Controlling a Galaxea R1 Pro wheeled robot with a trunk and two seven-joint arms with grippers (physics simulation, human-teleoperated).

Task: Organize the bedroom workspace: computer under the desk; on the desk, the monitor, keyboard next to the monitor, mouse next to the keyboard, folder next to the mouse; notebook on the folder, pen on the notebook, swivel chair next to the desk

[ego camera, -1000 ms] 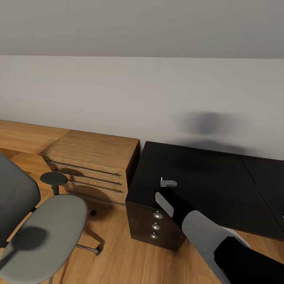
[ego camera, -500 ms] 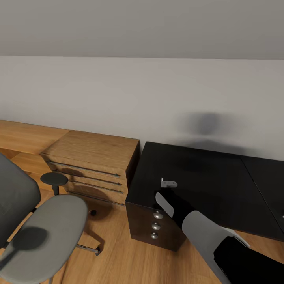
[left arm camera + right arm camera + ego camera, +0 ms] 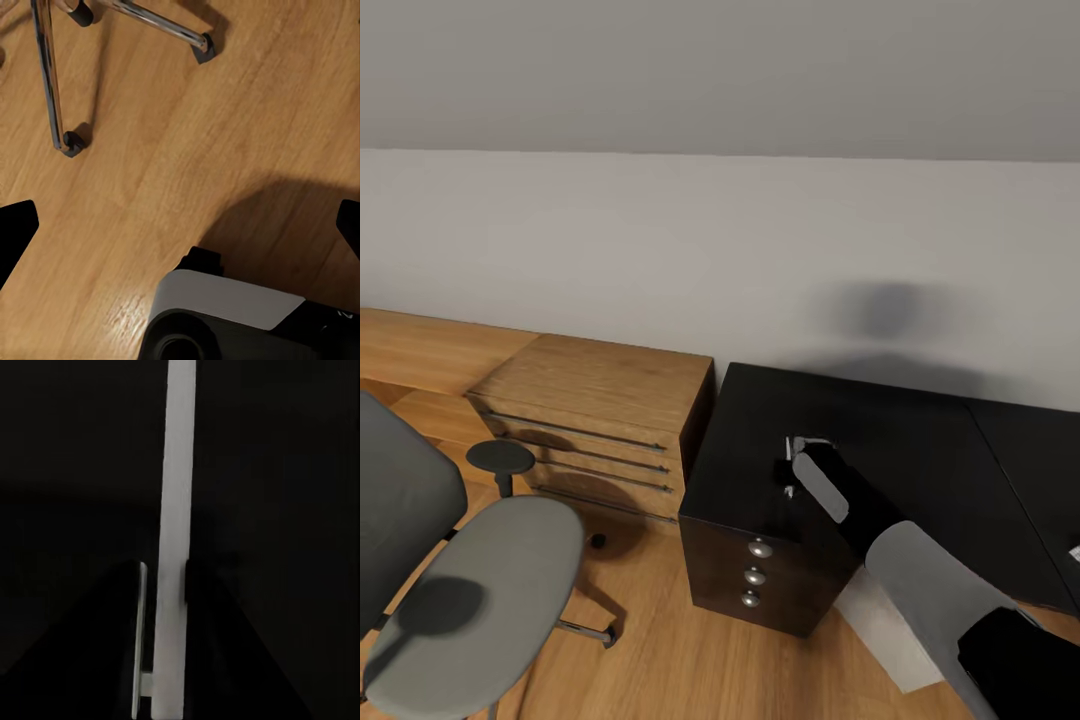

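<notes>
You are holding your right fingers [image 3: 797, 462] over the glossy black desk [image 3: 920, 450], out past the near corner above the dark cabinet with round knobs [image 3: 757, 577]. In the right wrist view a slim white stick, the pen [image 3: 178, 472], is running straight up between the fingers. Its own thin clip is running along one side of it and a dark pad [image 3: 189, 581] is pressing against the other. As far as that view shows, the fingers are clamped on the pen, with only black desk top behind it.

You are keeping your left fingers [image 3: 180, 232] spread wide apart, with one dark fingertip [image 3: 15, 232] showing at each edge of the left wrist view and nothing between them. They are pointing down at the wooden floor [image 3: 187, 135]. Beyond them, two chrome legs of the swivel chair [image 3: 52, 90] are ending in black casters, well apart from the fingertips. On the near side, part of the robot's own white and black body [image 3: 225, 307] is showing.

In the head view the grey swivel chair [image 3: 480, 590] is standing well away from the right fingers, on the near side of the wooden drawer chest [image 3: 600, 410]. That chest is standing against the dark cabinet's side.
</notes>
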